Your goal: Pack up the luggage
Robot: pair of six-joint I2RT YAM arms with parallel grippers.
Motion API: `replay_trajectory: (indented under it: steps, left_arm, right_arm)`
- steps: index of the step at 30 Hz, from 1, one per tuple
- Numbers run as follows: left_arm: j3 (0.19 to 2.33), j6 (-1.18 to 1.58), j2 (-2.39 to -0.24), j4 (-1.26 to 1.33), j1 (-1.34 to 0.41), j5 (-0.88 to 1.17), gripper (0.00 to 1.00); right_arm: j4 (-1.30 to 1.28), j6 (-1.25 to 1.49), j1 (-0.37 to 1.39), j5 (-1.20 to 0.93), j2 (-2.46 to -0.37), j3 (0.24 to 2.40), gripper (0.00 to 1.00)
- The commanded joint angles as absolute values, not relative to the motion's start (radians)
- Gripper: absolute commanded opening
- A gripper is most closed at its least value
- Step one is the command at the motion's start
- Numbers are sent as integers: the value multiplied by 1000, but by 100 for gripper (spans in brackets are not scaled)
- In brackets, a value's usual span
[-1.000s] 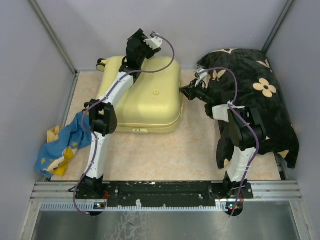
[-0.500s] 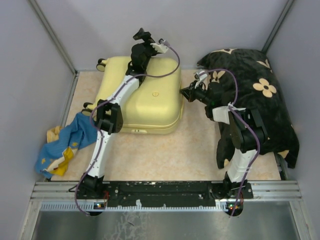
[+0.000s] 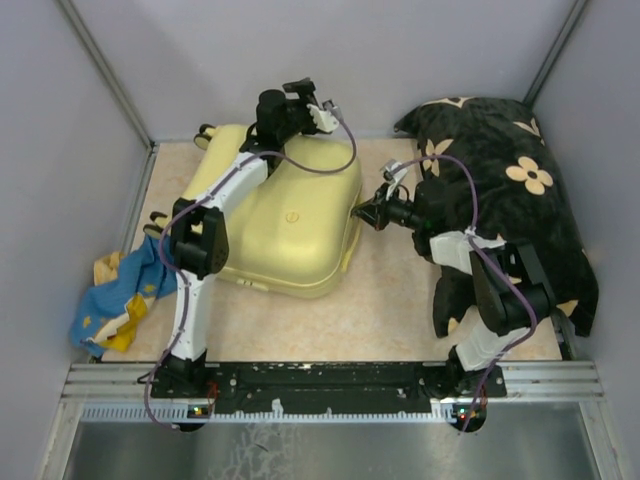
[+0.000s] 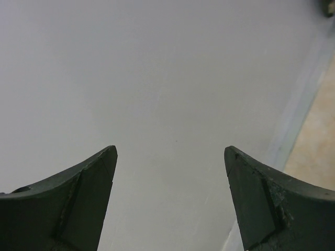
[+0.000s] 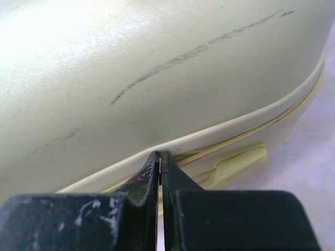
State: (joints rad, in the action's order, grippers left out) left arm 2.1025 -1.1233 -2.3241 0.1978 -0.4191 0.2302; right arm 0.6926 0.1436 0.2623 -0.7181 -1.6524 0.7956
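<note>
The luggage is a pale yellow hard-shell suitcase lying closed and flat on the floor, turned at an angle. My left gripper hovers above its far edge and points at the back wall. In the left wrist view the left gripper is open, with only grey wall between its fingers. My right gripper is shut, with its tips against the case's right side. In the right wrist view the right gripper presses on the shell rim just above the zip.
A big black cloth with beige flowers is heaped at the right, behind my right arm. A blue and yellow cloth lies crumpled at the left wall. Grey walls close in the back and both sides. Bare beige floor lies in front of the case.
The suitcase has turned clockwise in the top view, and its right end has swung nearer. My right gripper moved nearer with it. My left gripper shifted right along the far edge.
</note>
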Motion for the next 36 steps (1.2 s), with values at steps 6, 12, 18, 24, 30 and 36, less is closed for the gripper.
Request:
replay_trajectory:
  steps: [6,12,18,24,30,36]
  left_arm:
    - [1754,-1191,-2208,-380,-441,509,83]
    - [1726,-1204,-2179,-423,-444,566,81]
    - [1690,-1240,-2162,-466,-447,573,78]
    - [1683,-1255,-2155,-502,-447,616,76]
    - [1665,-1296,-2148,-522,-456,628,75]
    - [1742,-1099,-2157,-435,-439,619,80]
  right_arm:
    - [801,125,120,-740,-1523,797,0]
    - [899,241,73,-714,-1657,898,0]
    - [985,366,51,-688,-1797,1041,0]
    - [1016,447,51,-706,-1904,1154,0]
    - [1039,532,74,-694,-2031,1274,0]
    - [1049,601,84,-706,-2066,1320,0]
